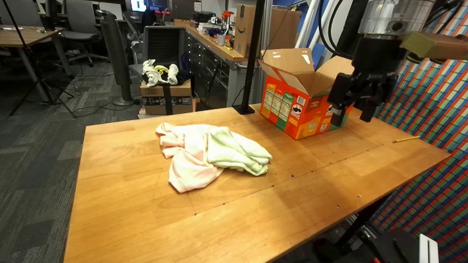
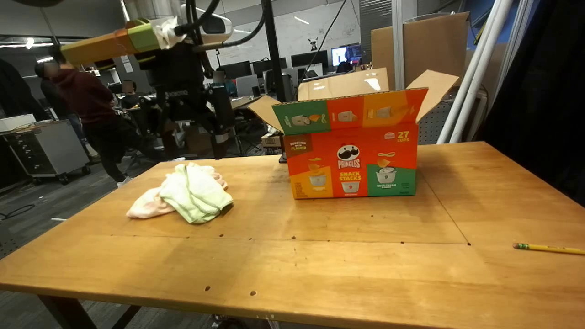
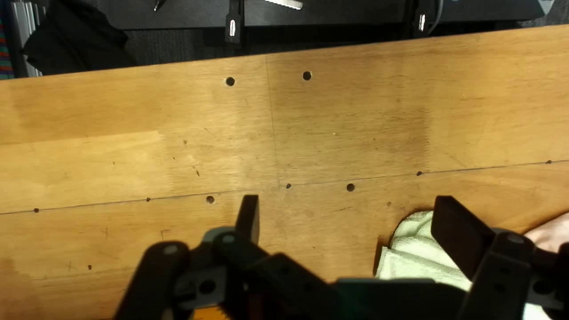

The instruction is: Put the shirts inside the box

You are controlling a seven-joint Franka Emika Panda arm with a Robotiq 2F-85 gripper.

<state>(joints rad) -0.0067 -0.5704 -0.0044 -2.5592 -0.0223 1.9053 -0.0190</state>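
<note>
- Gripper (image 3: 346, 220): jaws apart, nothing held
- Green shirt (image 1: 238, 151) lies partly over pink shirt (image 1: 190, 157) on table (image 1: 128, 212), both outside box (image 2: 349, 162)
- Risk: dbl pick poss, b/c layers overlap
- Risk: cloth may snag on flaps (image 2: 435, 90) if lift too low
- Risk: box shift if bumped

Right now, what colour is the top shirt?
The top shirt is pale green, clearest in an exterior view.

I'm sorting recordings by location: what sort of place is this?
Probably a lab or workshop with office desks around: a drawer-lined workbench, a wheeled cabinet and several monitors show in the background.
</note>
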